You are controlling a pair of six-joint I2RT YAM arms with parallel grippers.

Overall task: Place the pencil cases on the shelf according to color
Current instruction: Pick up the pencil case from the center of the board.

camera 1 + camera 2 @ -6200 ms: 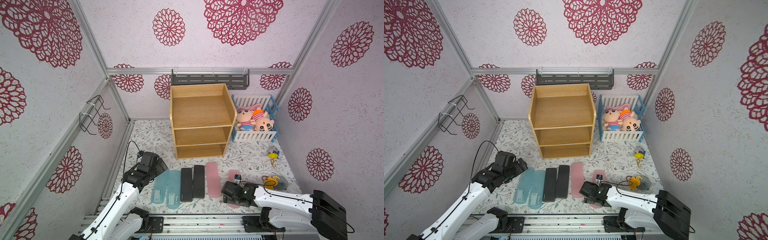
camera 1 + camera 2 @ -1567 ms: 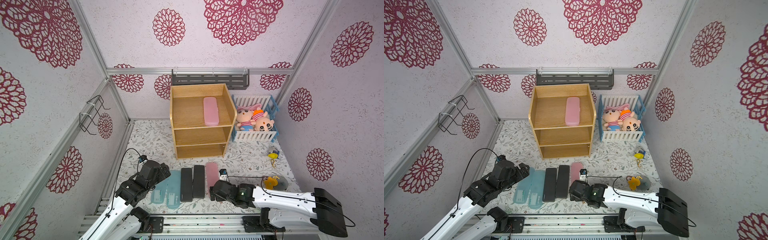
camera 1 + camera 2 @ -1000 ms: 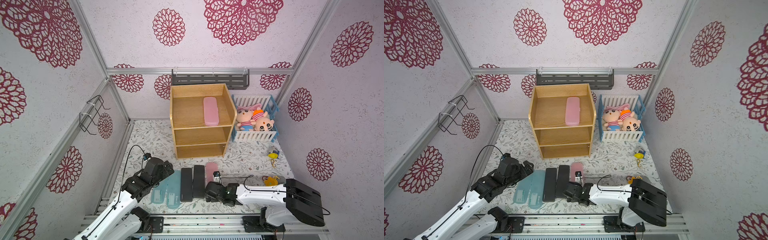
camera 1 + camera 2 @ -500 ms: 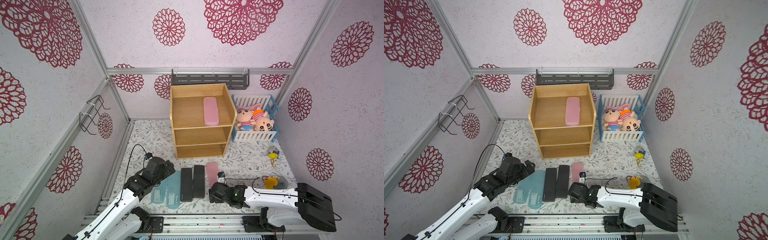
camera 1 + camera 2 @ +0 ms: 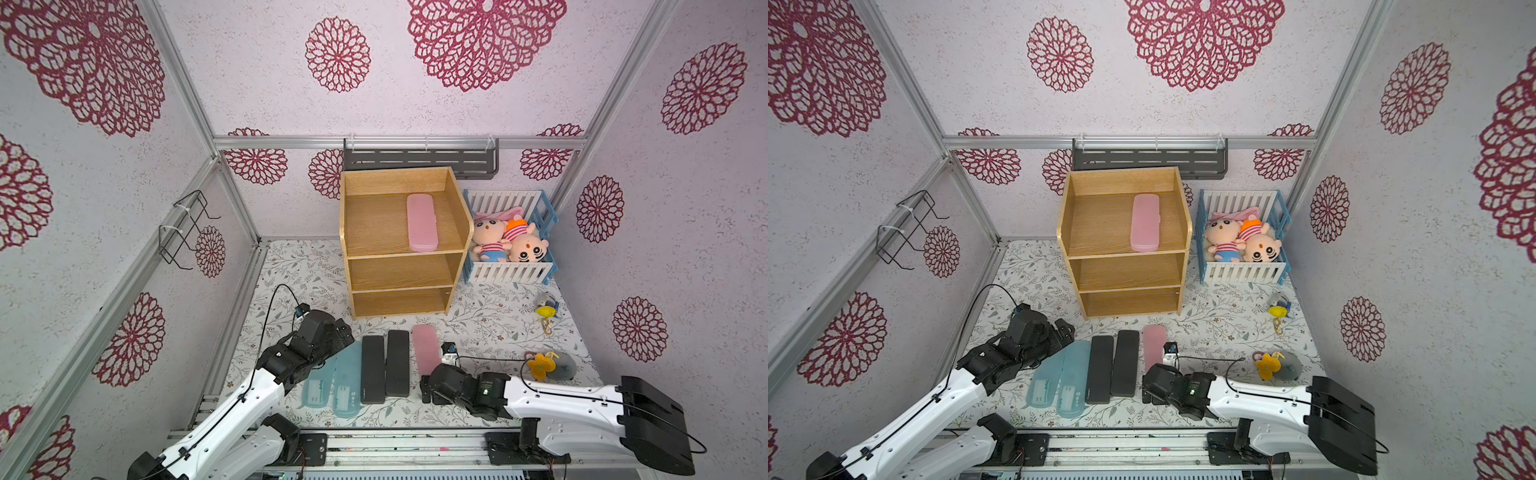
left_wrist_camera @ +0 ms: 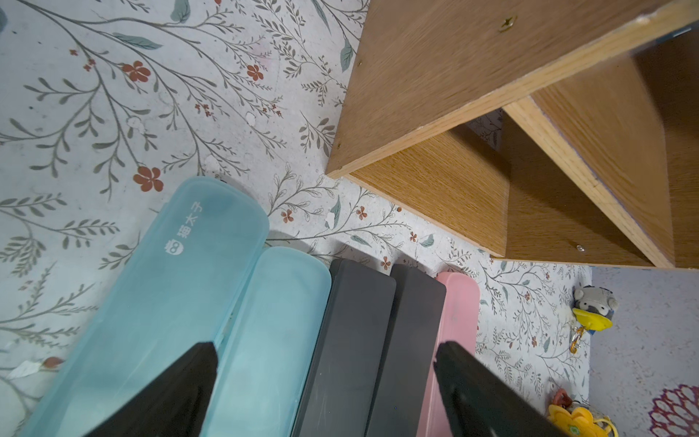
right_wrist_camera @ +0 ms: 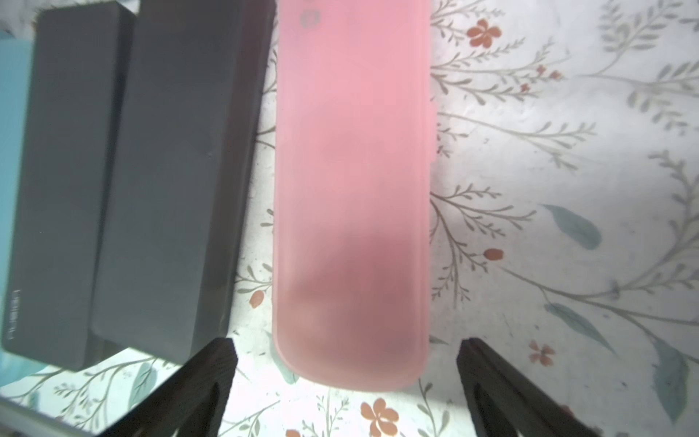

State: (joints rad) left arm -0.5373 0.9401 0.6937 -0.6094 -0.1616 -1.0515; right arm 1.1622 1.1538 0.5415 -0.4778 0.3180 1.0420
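Status: one of six placed. One opaque pink rounded-end pencil case (image 5: 422, 222) lies on the top tier of the light oak wooden three-tier shelf (image 5: 399, 272); the middle and bottom tiers are bare. Five remain in a row on the floral table mat (image 5: 291, 274) in front of it: second pink case (image 5: 426, 348), two matte black cases (image 5: 372, 365), two translucent light blue cases (image 5: 348, 382). Right gripper (image 7: 346, 344) has jaws wide apart, one on either side of the second pink case's near end, not touching (looks lined up for that pick). Left gripper (image 6: 326, 346) is also spread, holding nothing, above the blue and black cases. Writing: a white owl-like logo (image 6: 185, 227) plus "猫太子" on one blue case; the blue pair's white labels, the pale lettering on a black case's side and the round mark on the pink lid are unreadable.
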